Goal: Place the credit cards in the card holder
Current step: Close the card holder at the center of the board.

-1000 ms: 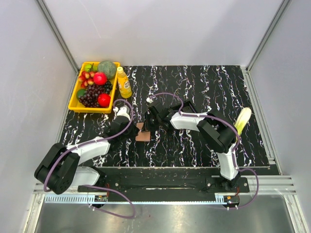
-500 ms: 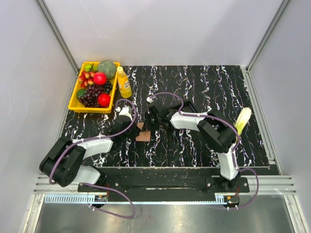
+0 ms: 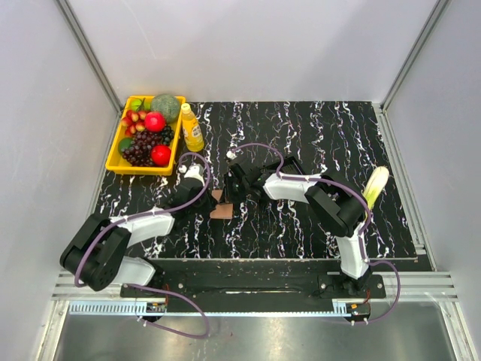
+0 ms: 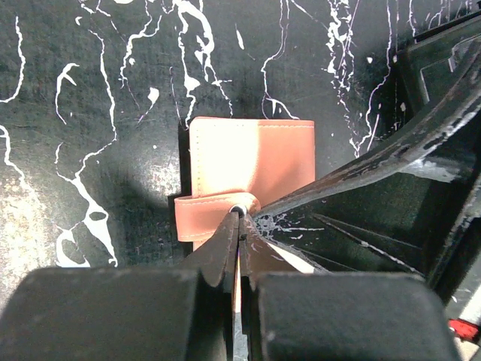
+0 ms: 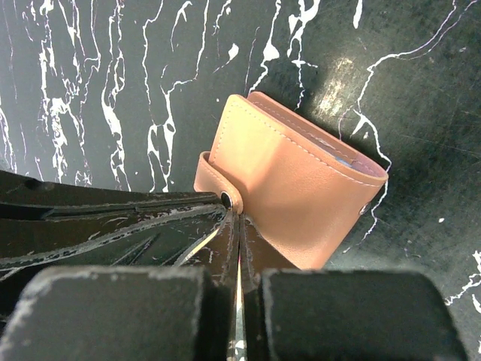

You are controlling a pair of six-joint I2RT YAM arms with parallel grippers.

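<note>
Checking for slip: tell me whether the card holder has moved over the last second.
No. The card holder keeps its spot relative to the yellow bottle.

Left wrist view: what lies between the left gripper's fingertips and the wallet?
Nothing: the closed tips of the left gripper sit at the snap tab of the wallet, no gap showing.

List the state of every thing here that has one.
wallet: folded shut, tab wrapped over.
left end effector: shut, tips at the tab.
right end effector: shut, tips at the tab.
bottle: upright, capped.
yellow tray: full of fruit.
</note>
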